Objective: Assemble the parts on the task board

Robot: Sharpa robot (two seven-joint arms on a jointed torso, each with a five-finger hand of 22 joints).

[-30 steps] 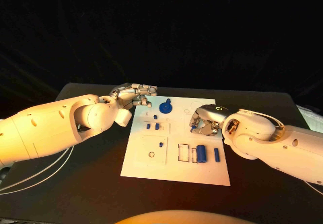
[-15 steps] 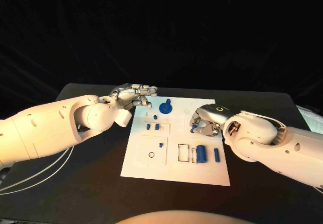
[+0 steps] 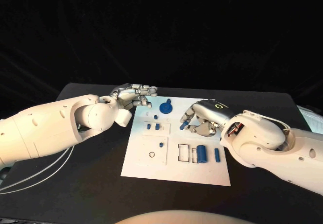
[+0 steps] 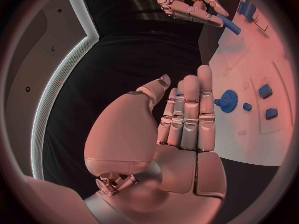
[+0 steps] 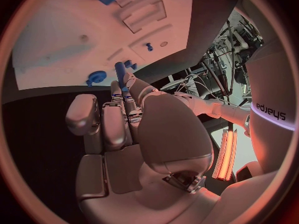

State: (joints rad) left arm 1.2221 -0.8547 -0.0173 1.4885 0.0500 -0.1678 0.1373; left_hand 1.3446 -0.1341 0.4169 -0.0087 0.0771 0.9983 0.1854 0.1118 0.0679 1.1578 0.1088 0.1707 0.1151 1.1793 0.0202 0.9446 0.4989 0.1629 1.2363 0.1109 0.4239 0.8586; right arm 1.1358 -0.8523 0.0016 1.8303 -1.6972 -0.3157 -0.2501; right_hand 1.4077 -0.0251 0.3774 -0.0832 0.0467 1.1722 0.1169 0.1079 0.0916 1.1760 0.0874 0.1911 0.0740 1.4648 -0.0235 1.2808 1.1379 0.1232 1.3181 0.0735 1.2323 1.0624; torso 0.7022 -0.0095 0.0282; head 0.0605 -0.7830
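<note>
White task board (image 3: 176, 168): right hand (image 3: 200, 120) pinches blue peg (image 3: 184, 125) mid-board; left hand (image 3: 132, 96), fingers together, at far-left corner.

Two bulky white arms with smooth rounded shells end in silver hands built of jointed metallic segments. The right hand (image 3: 202, 120) carries a dark wrist cap with a small lit ring. The left hand (image 3: 132, 96) is silver too; thin pale cables trail beneath its arm over the bench (image 3: 80, 186).

White task board (image 3: 176, 169); blue gear (image 3: 165, 108); black table (image 3: 80, 186).
</note>
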